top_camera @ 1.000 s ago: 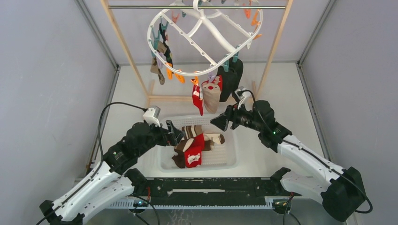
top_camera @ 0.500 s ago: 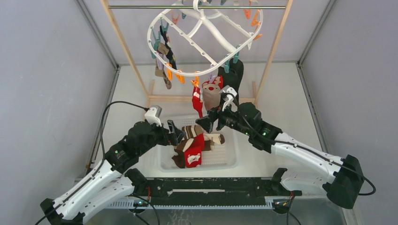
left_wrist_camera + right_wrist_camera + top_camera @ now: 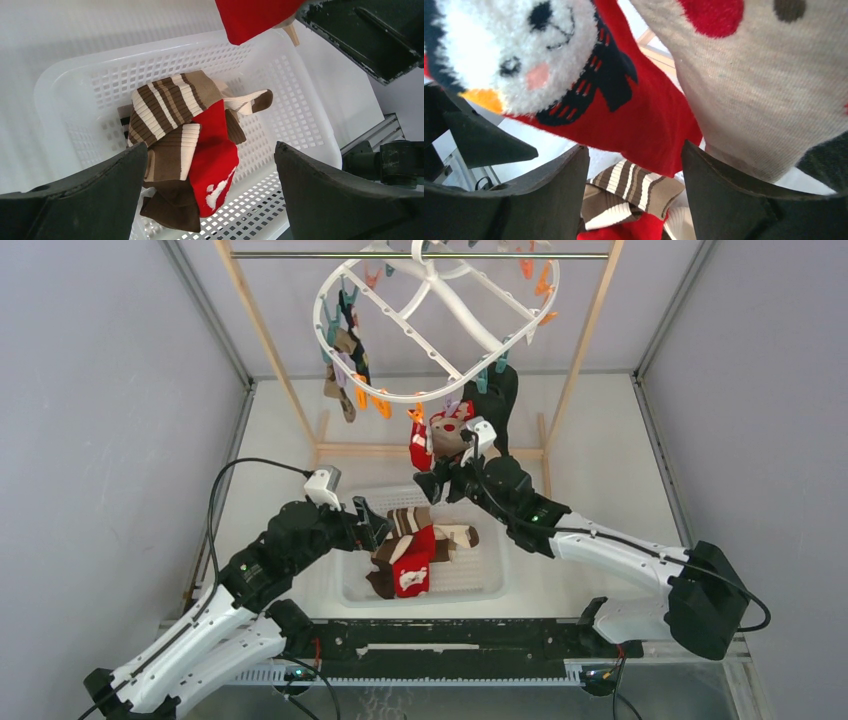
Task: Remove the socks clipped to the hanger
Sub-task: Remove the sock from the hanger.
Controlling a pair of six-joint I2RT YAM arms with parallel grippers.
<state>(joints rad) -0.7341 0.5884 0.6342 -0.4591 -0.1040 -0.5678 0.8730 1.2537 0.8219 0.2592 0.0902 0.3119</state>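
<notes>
Right wrist view: right gripper (image 3: 635,149) jaws spread wide with nothing between them, pointing about level at the lower ends of two hanging socks. The tip of the red fleecy sock with a white fluffy face (image 3: 634,120) hangs right over the gap. The beige knit sock with a red patch (image 3: 764,100) is just beside it, over one jaw, and the two look to be touching. Top view puts both under the near rim of the large white plastic oval hanger (image 3: 395,397), clipped at their top ends. A black sock (image 3: 503,395) is clipped just beside them, and a bunch of brown and dark socks (image 3: 342,365) hangs from the rim on the left. Handling guess: light, limp, compressible fabric, nothing fragile; the fleece should be grippy, the knit stretchy. A pinch at the very tip would likely just stretch it, so I'd close on a thick fold mid-body or nearer the clip and pull straight down until the clip lets go. The hanger hangs free from the wooden rack with a metal rod (image 3: 265,340), so expect it to swing and tilt. Left gripper (image 3: 211,149) jaws are also spread, holding nothing, over the white perforated plastic basket (image 3: 300,90) on the bench (image 3: 600,440). A brown-and-cream striped sock (image 3: 160,105) and a second red sock (image 3: 215,155) lie heaped in the basket.
</notes>
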